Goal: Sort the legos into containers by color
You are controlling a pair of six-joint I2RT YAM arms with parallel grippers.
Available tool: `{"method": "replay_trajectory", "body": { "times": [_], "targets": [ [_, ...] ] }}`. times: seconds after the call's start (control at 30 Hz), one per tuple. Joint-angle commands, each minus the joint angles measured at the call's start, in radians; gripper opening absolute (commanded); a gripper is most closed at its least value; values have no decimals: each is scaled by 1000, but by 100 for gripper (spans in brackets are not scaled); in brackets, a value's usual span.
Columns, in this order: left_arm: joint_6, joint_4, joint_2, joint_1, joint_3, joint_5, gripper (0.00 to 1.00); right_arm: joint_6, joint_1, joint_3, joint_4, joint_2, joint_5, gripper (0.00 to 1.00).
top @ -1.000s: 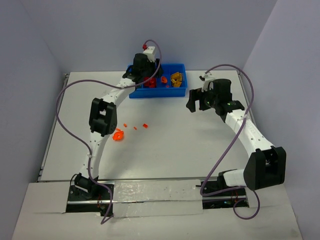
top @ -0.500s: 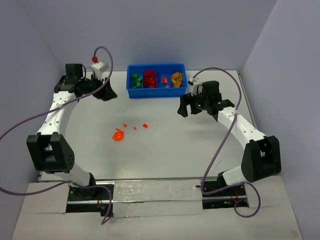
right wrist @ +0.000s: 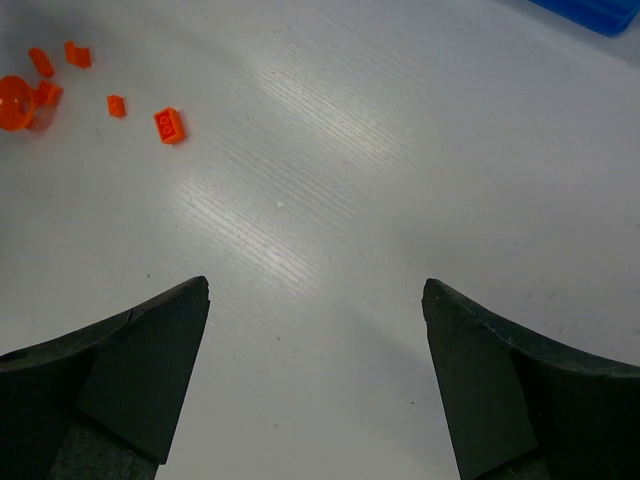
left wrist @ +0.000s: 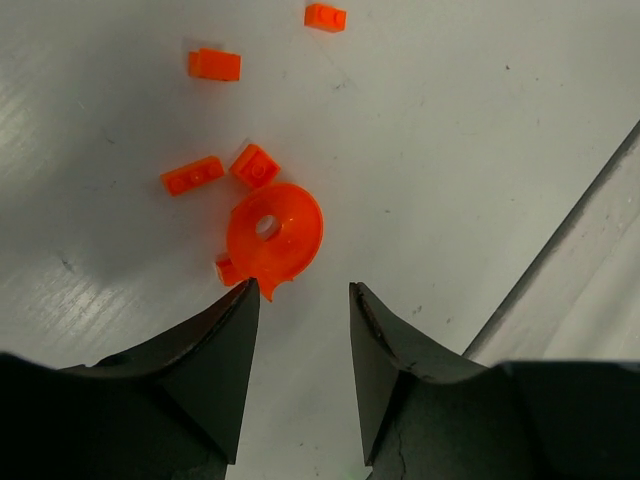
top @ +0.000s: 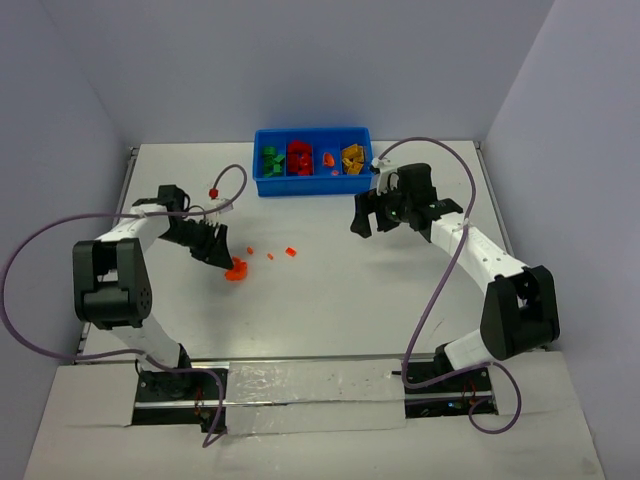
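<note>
Several orange legos lie loose on the white table: a round disc piece [left wrist: 273, 232] [top: 236, 268] and small bricks [left wrist: 213, 64] beside it. They also show far left in the right wrist view [right wrist: 168, 124]. My left gripper [left wrist: 303, 288] [top: 222, 258] is open and empty, its tips just short of the disc. My right gripper [right wrist: 315, 285] [top: 362, 217] is open and empty above bare table, right of centre. The blue tray [top: 312, 185] at the back holds green [top: 270, 158], red [top: 299, 158], orange [top: 329, 160] and yellow [top: 351, 156] legos in separate compartments.
Purple cables loop from both arms over the table. Grey walls close in the table's left, back and right sides. A table edge seam [left wrist: 560, 240] runs past my left gripper on the right.
My left arm swung from the tray out to the far left, then down to the orange legos. My right gripper drifted slightly left. The legos have not moved.
</note>
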Motion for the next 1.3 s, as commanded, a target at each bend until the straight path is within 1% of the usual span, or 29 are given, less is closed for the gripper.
{"method": "replay_trajectory", "body": {
  "times": [0.0, 0.3, 0.5, 0.6, 0.63, 0.7, 0.8, 0.83, 0.97, 1.13, 1.27],
  "targets": [
    [9, 89, 24, 5, -19, -30, 48, -12, 4, 26, 1, -27, -2, 94],
    [-46, 167, 93, 5, -11, -70, 45, -15, 6, 32, -6, -26, -2, 94],
    [-48, 161, 132, -2, 8, -52, 41, -21, 6, 24, -10, -35, 4, 94],
    [-37, 152, 134, -16, 5, -43, 40, -21, 6, 21, -7, -37, 4, 94],
    [-36, 153, 132, -40, 4, -42, 39, -21, 6, 21, -8, -37, 4, 94],
    [-41, 157, 129, -58, -2, -43, 36, -21, 5, 21, -8, -37, 4, 94],
    [-66, 169, 141, -92, -1, -30, 26, -23, 6, 21, -10, -37, 6, 94],
    [-84, 174, 154, -105, 5, -18, 20, -24, 6, 21, -10, -38, 7, 94],
    [-152, 211, 199, -137, 41, -6, 11, -26, 6, 15, -8, -42, 12, 94],
    [-232, 267, 253, -186, 122, -9, 1, -30, 4, 5, -3, -51, 20, 94],
    [-274, 282, 284, -255, 188, 0, 0, -28, 4, 2, -1, -51, 31, 94]
  ]
}}
